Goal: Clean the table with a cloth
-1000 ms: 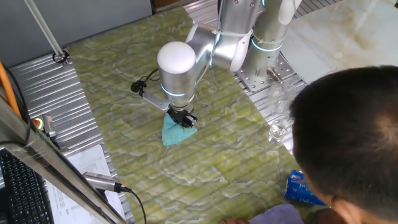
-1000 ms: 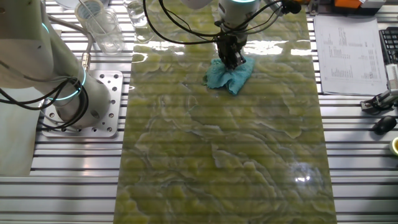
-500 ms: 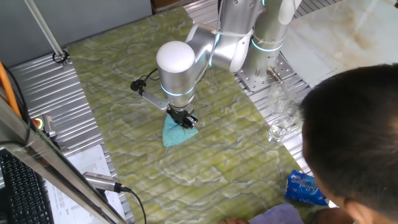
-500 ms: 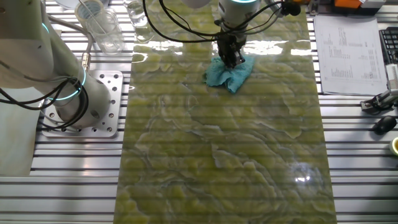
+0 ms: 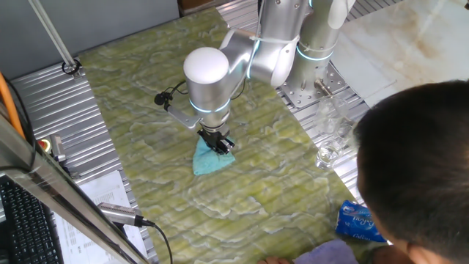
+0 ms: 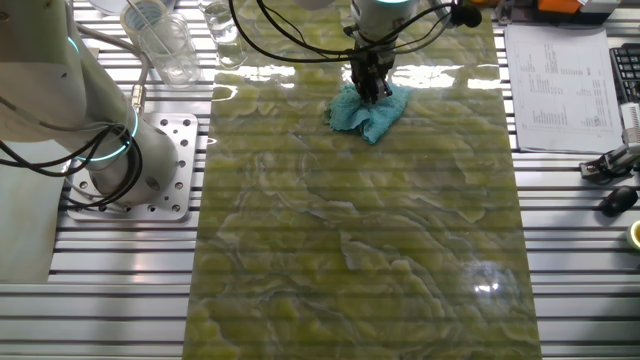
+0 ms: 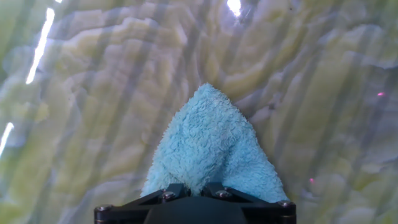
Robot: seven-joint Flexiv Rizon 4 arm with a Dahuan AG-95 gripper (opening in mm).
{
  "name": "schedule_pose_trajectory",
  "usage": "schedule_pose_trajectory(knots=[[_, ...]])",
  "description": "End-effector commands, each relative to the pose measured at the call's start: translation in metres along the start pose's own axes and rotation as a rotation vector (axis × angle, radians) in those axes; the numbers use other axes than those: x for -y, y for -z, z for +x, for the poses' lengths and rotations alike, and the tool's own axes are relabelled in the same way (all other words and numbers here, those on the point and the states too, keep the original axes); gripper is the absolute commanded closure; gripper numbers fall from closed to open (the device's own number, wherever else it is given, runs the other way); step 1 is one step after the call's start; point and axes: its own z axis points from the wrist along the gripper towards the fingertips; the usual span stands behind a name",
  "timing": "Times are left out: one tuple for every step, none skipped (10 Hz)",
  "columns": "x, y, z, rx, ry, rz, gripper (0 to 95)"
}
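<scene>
The light-blue cloth (image 5: pixel 208 159) lies pressed on the yellow-green marbled table (image 5: pixel 249 191). My gripper (image 5: pixel 218 143) stands over it, shut on the cloth's upper edge. In the other fixed view the gripper (image 6: pixel 367 90) pinches the cloth (image 6: pixel 367 115) near the table's far end (image 6: pixel 350 250). In the hand view the fluffy cloth (image 7: pixel 211 146) spreads forward in a triangle from between my fingers (image 7: pixel 194 191) onto the table (image 7: pixel 93 112).
A person's dark-haired head (image 5: pixel 414 169) fills the lower right of one fixed view. A glossy blue packet (image 5: pixel 357 222) and clear glassware (image 5: pixel 328 150) sit at the table's right side. Clear beakers (image 6: pixel 165 45), the arm's base (image 6: pixel 130 165), papers (image 6: pixel 565 75).
The gripper has dragged the cloth a short way across the table, toward the far end in the other fixed view. The person's head has shifted slightly.
</scene>
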Motion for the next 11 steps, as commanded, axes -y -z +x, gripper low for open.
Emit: schedule_pose_trajectory(knots=[[0.000, -0.002, 0.000, 0.001, 0.004, 0.002, 95.0], [0.001, -0.004, -0.001, 0.003, 0.006, 0.005, 95.0], [0.002, -0.007, -0.001, 0.006, 0.010, 0.008, 95.0], [0.002, -0.008, -0.001, 0.006, 0.011, 0.008, 95.0], [0.003, -0.007, -0.001, 0.006, 0.011, 0.009, 95.0], [0.004, -0.007, -0.002, 0.007, 0.012, 0.010, 95.0], [0.004, -0.007, -0.002, 0.008, 0.013, 0.010, 95.0], [0.007, -0.007, -0.004, 0.012, 0.017, 0.012, 95.0], [0.009, -0.008, -0.005, 0.013, 0.018, 0.012, 95.0], [0.011, -0.009, -0.007, 0.015, 0.019, 0.012, 95.0], [0.013, -0.008, -0.011, 0.014, 0.018, 0.011, 95.0]])
